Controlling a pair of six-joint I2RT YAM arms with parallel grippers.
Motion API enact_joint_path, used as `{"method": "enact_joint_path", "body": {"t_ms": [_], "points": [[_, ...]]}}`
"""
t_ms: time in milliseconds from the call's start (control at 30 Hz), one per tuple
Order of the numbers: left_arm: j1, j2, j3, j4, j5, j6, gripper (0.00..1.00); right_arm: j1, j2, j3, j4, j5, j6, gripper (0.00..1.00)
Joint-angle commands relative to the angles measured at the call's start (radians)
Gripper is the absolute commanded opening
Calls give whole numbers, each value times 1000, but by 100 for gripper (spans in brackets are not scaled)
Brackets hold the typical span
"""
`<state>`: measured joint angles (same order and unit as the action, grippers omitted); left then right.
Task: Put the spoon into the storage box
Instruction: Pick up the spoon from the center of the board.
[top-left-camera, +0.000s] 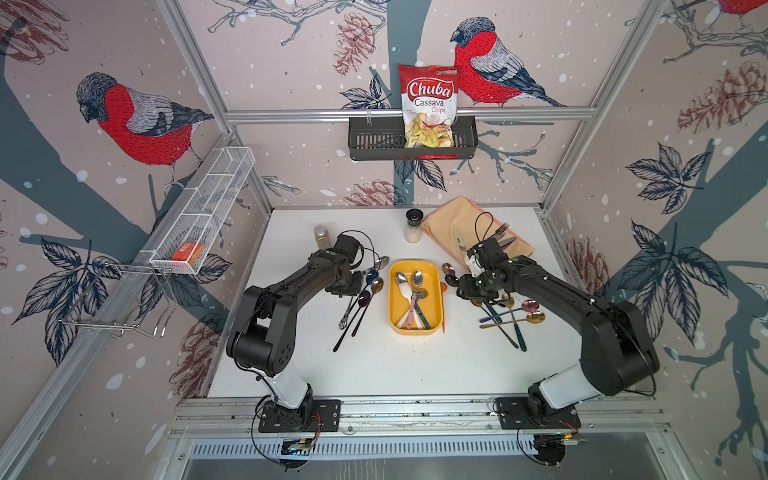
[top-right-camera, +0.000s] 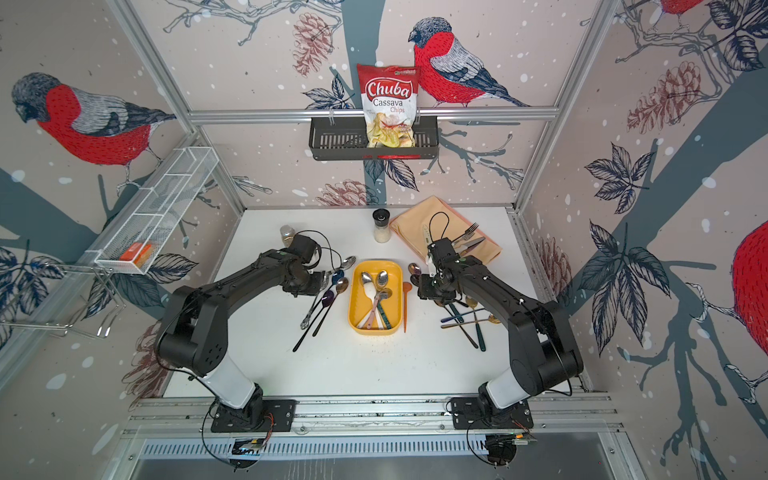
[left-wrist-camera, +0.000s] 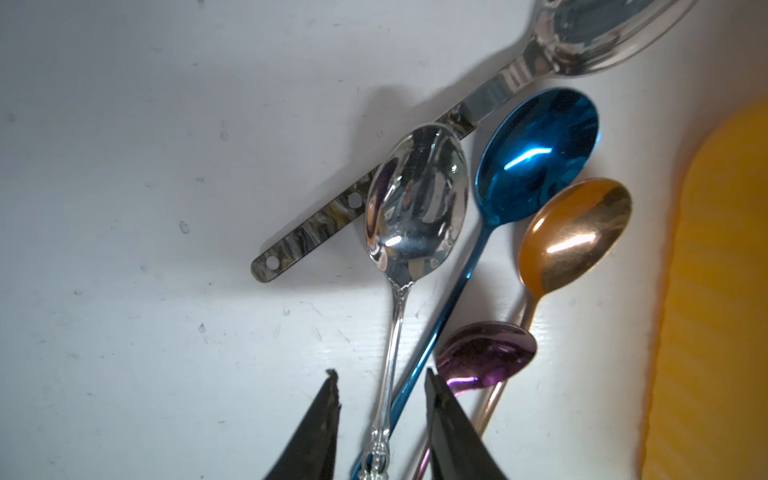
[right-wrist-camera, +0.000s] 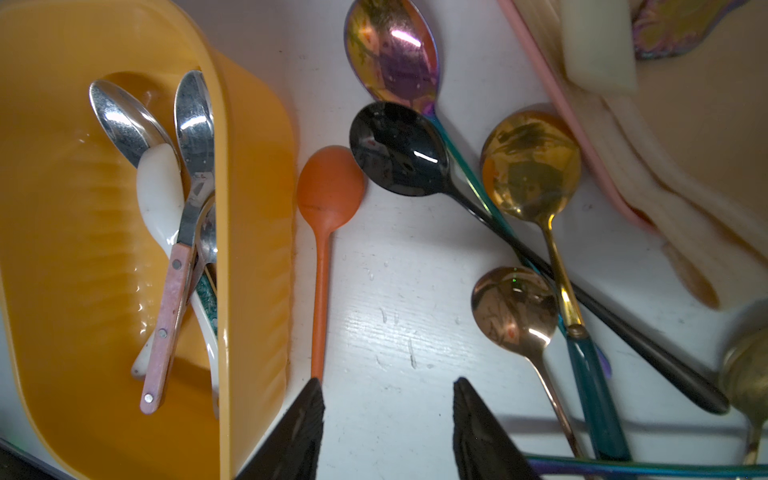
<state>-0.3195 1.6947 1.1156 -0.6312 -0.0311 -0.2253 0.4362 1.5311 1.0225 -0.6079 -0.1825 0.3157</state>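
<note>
Storage box (right-wrist-camera: 257, 166) glossy yellow plastic w/ ribbed floor, silver spoon (left-wrist-camera: 415, 208) mirror-polished metal, blue spoon (left-wrist-camera: 540, 153) glossy tinted metal, orange spoon (right-wrist-camera: 328, 187) at box's 3 o'clock matt plastic, black spoon (right-wrist-camera: 395, 149) high gloss, table (left-wrist-camera: 124, 208) smooth white, scuffed, cloth (top-left-camera: 453, 212) at 1 o'clock matt fabric, chip bag (top-left-camera: 430, 99) shiny foil.

Robot test cell: a lab rig dressed as a kitchen corner. An aluminium frame (top-left-camera: 291, 113) boxes in a white table (top-left-camera: 395, 365). The walls are flat panels of bird wallpaper (top-left-camera: 137, 124). Two black arms (top-left-camera: 291, 286) are bolted to a rail (top-left-camera: 415, 409) at the front edge, cables exposed. Kitchen props: chips bag (top-left-camera: 429, 104) in a wall basket (top-left-camera: 374, 141), wire basket (top-left-camera: 203, 212), shaker (top-left-camera: 414, 226), cloth (top-left-camera: 453, 212), loose spoons (top-left-camera: 376, 285), yellow box (top-left-camera: 392, 307).
</note>
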Motion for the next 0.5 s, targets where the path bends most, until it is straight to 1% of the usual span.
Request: {"method": "enact_joint_path", "body": {"t_ms": [0,267,467], "points": [[2,21,-3,27,-17,29,38,1,-6,-2,-8,11,-6,52],[9,70,-22,50,32,29,37,1,-13,-12,-4,11,0,52],[10,96,-26,58,22,30,37,2,-11,-15,-1,11,4,52]]}}
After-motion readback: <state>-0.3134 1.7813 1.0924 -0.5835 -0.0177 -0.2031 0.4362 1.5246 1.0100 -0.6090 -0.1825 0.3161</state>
